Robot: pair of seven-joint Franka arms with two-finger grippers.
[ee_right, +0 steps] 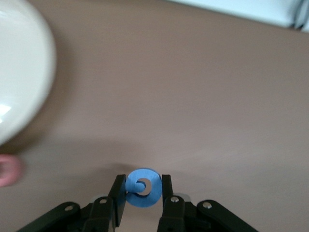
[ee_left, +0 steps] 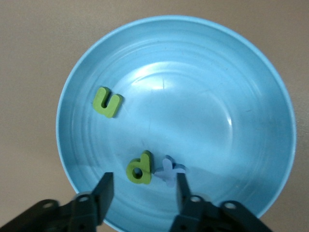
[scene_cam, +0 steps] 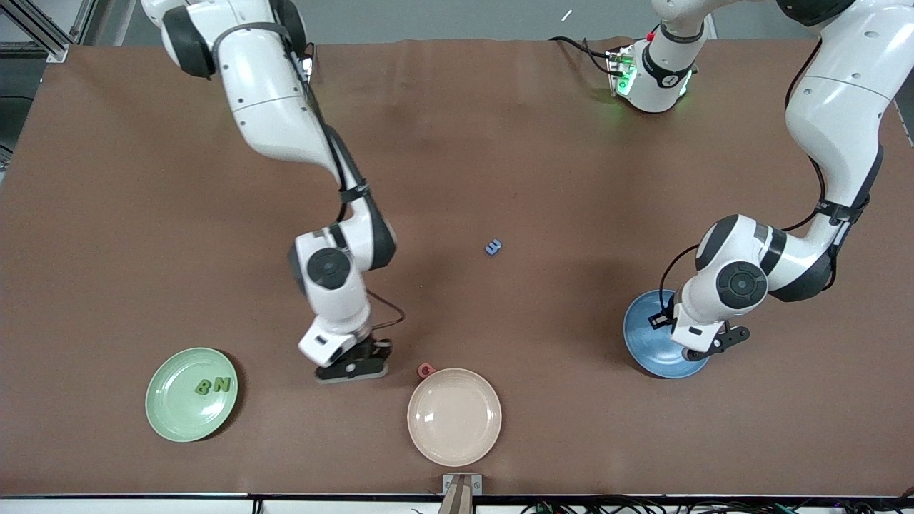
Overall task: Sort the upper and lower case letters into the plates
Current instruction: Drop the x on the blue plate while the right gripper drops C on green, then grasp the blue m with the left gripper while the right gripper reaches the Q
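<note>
My right gripper [ee_right: 141, 189] is shut on a blue G [ee_right: 143, 193], low over the table beside the cream-pink plate [scene_cam: 454, 428]; the front view shows this gripper [scene_cam: 353, 370] between the green plate and that plate. The pale green plate [scene_cam: 175, 417] holds a green B [scene_cam: 203, 387] and a green N [scene_cam: 223, 385]. My left gripper [ee_left: 143, 191] hangs open over the blue plate [ee_left: 217, 96], nothing between its fingers. In that plate lie a green n [ee_left: 107, 102], a green p [ee_left: 140, 167] and a blue x [ee_left: 169, 170]. A blue m [scene_cam: 493, 247] lies mid-table. A red letter [scene_cam: 426, 370] touches the cream-pink plate's rim.
The blue plate [scene_cam: 646, 335] sits toward the left arm's end, mostly under the left hand [scene_cam: 703, 343]. The cream-pink plate [ee_right: 19, 72] and the red letter [ee_right: 7, 171] show at the edge of the right wrist view. A small bracket [scene_cam: 462, 485] sits at the table's near edge.
</note>
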